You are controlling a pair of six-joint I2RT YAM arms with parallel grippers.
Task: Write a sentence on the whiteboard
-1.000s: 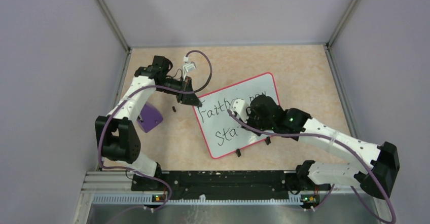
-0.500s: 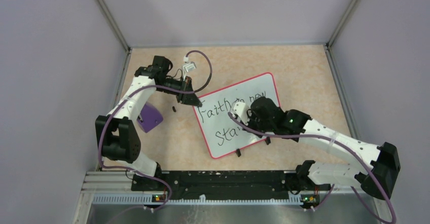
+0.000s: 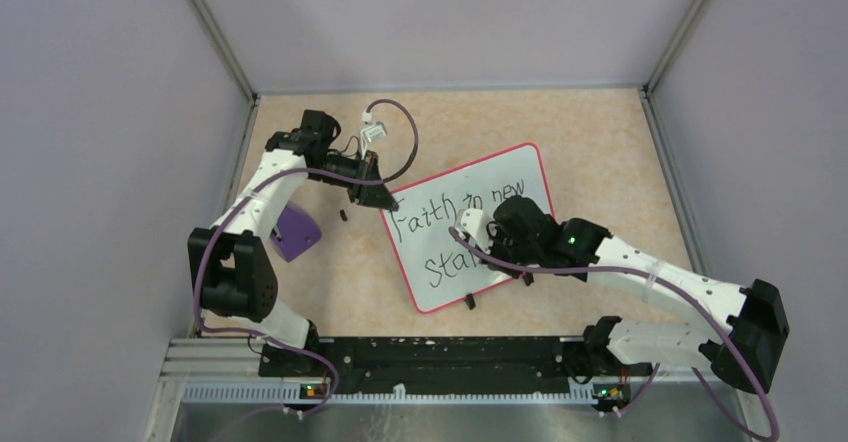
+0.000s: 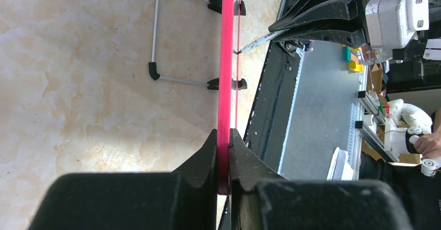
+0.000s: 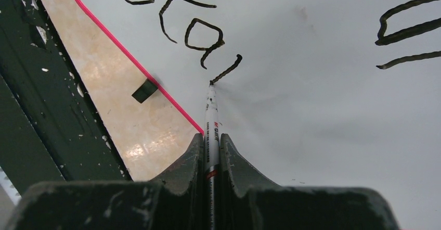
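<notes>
Whiteboard (image 3: 520,167) looks light, stiff and slick, best held by its rim (image 4: 227,84), pinched in the left hand (image 4: 223,136), while the right hand (image 5: 210,139) clamps the marker (image 5: 210,110), tip just ahead.

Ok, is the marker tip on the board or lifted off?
On. In the right wrist view, the marker tip touches the whiteboard where the black stroke ends.

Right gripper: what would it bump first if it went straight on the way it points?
The whiteboard. The right gripper is shut on a marker whose tip seems to touch the white surface, at the end stroke of the sentence, so nothing lies between.
</notes>
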